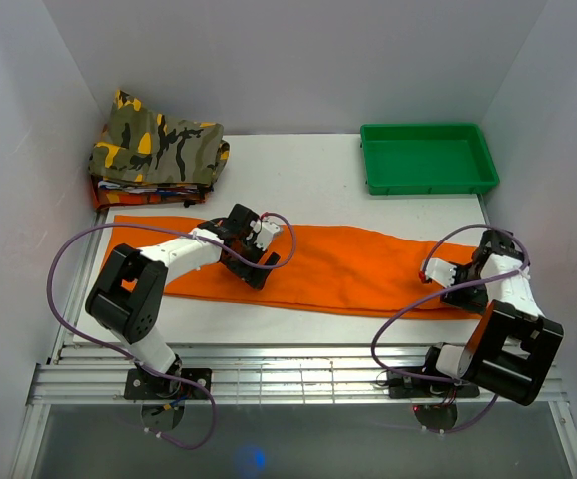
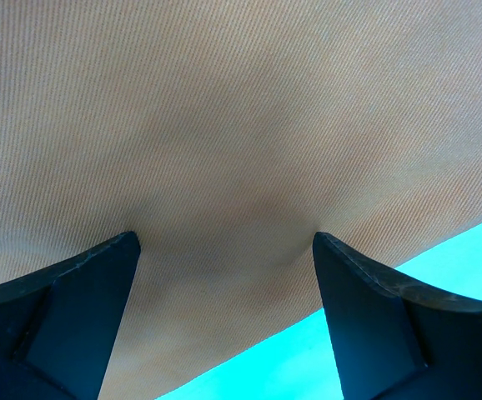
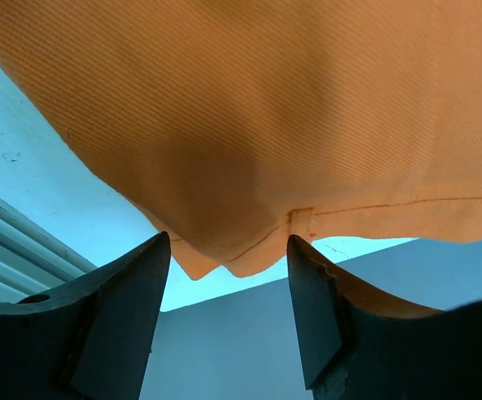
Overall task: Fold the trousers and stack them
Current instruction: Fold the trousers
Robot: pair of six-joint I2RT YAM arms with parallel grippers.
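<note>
Top external view: we see the left gripper [image 1: 254, 274] and the right gripper [image 1: 443, 279], both with jaws apart, low over the flat trousers [image 1: 358, 267].

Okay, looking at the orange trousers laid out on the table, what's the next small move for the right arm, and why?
Probably close the right gripper on the hem edge in front of it. The trousers lie as one long strip, not yet folded across. That gripper is open at their right end, and the left gripper is open over the strip, left of its middle.
</note>
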